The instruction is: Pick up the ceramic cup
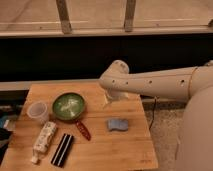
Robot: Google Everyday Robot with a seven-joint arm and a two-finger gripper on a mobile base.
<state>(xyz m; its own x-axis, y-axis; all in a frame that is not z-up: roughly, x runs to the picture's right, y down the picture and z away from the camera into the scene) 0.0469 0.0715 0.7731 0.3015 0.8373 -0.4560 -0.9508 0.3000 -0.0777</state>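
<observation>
The ceramic cup (38, 111) is a small pale tumbler standing upright near the left edge of the wooden table (95, 150), just left of the green bowl (69, 106). My gripper (108, 101) hangs from the white arm over the table's back right part, to the right of the bowl and well away from the cup. It holds nothing that I can see.
A white patterned bottle (43, 141) lies at the front left. A black flat bar (63, 149) lies beside it. A red object (83, 130) lies below the bowl. A blue sponge (118, 124) lies right of centre. A dark wall runs behind the table.
</observation>
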